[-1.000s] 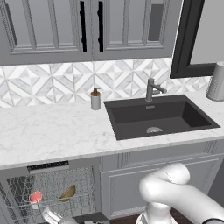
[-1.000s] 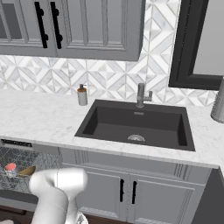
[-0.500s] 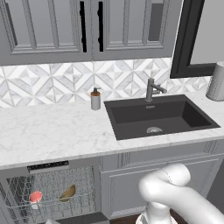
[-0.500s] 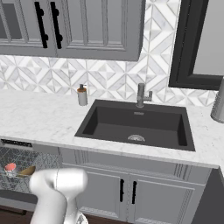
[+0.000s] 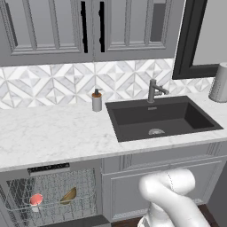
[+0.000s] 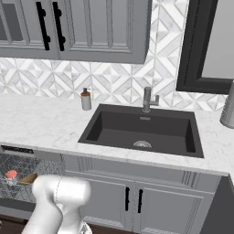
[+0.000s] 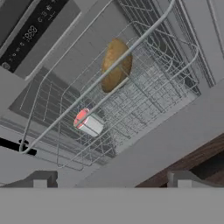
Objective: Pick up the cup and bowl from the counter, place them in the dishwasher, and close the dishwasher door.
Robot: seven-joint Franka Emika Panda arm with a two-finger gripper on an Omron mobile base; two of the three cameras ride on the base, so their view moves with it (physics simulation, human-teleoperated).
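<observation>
Your cup and bowl sit in the dishwasher's wire rack.
Left to right: small white cup with red inside [image 5: 36,201], brown wooden bowl [image 5: 68,195] beside it, under the white marble desk [image 5: 48,137]; your claw [image 7: 111,178] hangs spread, gripping nothing.

My own fingertips [image 7: 43,178] show near the bottom of the hand view, above the grey gripper body. The dishwasher [image 5: 53,195] runs off the left and bottom edges of the left base view, and my arm covers part of it in the right base view. The cup [image 5: 36,200] and bowl [image 5: 68,195] sit behind rack wires, but the hand view shows them large and clear. The control strip's [image 7: 30,33] markings are too blurred to read.
</observation>
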